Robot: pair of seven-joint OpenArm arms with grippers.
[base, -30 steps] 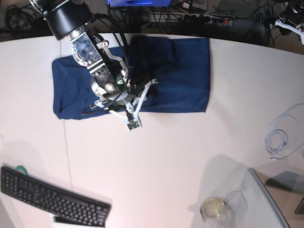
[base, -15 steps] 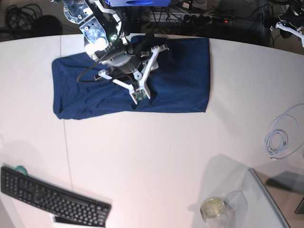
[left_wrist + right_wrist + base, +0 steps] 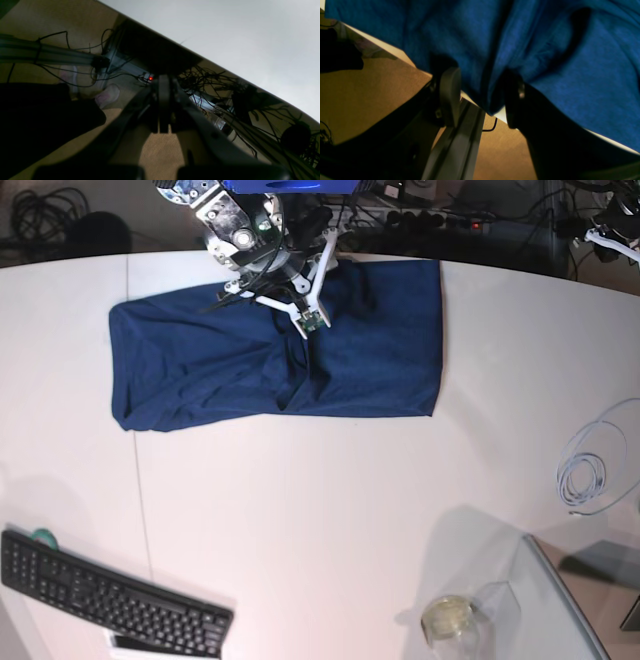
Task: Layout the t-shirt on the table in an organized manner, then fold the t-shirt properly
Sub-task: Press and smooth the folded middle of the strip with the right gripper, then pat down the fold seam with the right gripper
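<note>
The navy t-shirt [image 3: 200, 365] lies as a long folded rectangle on the far half of the white table [image 3: 330, 510], with a raised crease down its middle. My right gripper [image 3: 482, 97] hangs over the shirt's far edge [image 3: 285, 272]. Its jaws are open. A hanging fold of the t-shirt [image 3: 492, 82] sits between the fingers [image 3: 450, 95] at the table's rim. My left gripper [image 3: 163, 105] is shut on nothing, held off the far right of the table [image 3: 612, 235] above the floor.
A black keyboard [image 3: 110, 595] lies at the near left. A coiled white cable [image 3: 585, 470] sits at the right edge. A glass jar [image 3: 450, 618] and a glass panel [image 3: 565, 605] stand at the near right. Cables and a power strip [image 3: 440, 220] lie behind the table.
My right gripper has travelled from the shirt's near edge across it to its far edge. The cloth has not visibly changed. The left arm has stayed still.
</note>
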